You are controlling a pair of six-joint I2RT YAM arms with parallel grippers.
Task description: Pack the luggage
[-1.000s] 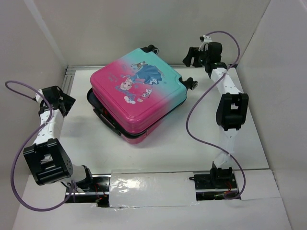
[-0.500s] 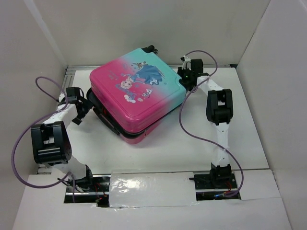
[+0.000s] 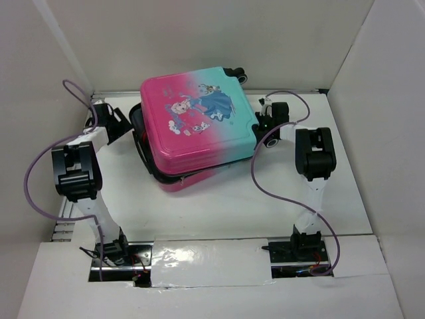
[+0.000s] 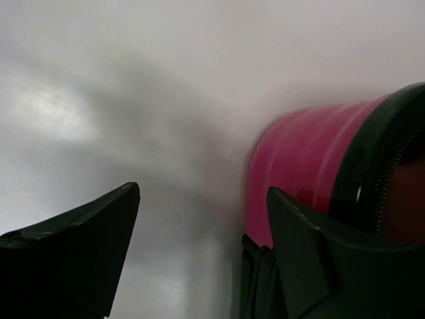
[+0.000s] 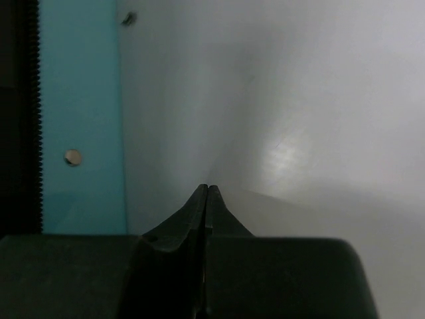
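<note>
Your pink-to-teal hard-shell child's suitcase [image 3: 196,123] with the cartoon princess print lies flat, print up, toward the far edge of the white table [image 3: 219,206]. Your left arm [image 3: 76,173] stands folded at the elbow and reaches along the left edge, its jaws spread wide just beside the suitcase's pink side. Your right arm [image 3: 315,153] is bent the same way, wrist turned toward the teal side near a black wheel [image 3: 271,141], jaws pressed tip to tip.
</note>
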